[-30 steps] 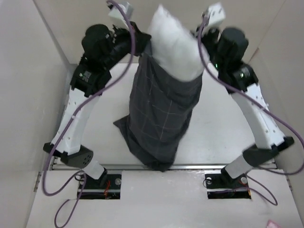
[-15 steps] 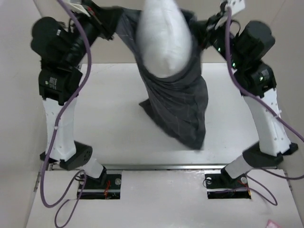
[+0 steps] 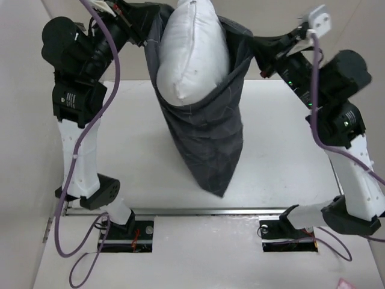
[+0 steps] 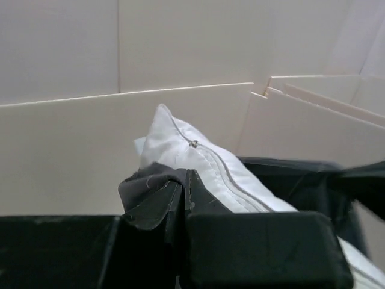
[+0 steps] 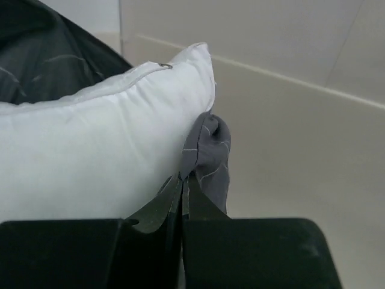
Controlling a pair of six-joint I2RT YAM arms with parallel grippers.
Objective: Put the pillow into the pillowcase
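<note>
The dark grey checked pillowcase [image 3: 207, 135] hangs in the air above the table, its mouth up and stretched open between both arms. The white pillow [image 3: 191, 51] stands in the mouth, its lower part inside the case, its top half sticking out. My left gripper [image 3: 143, 21] is shut on the left rim of the pillowcase [image 4: 150, 180]; the pillow's zipped edge [image 4: 204, 162] lies just beyond. My right gripper [image 3: 257, 48] is shut on the right rim of the pillowcase [image 5: 210, 150], held out to the right of the pillow [image 5: 90, 144].
The white table [image 3: 289, 150] lies under the hanging case, whose bottom corner points toward the near edge rail [image 3: 204, 211]. Beige walls [image 3: 24, 90] enclose the back and sides, close to both raised arms.
Both arms stay raised and have spread the case's mouth wider. The pillow has sunk a little deeper into the case, and the case's bottom has swung left toward the middle.
</note>
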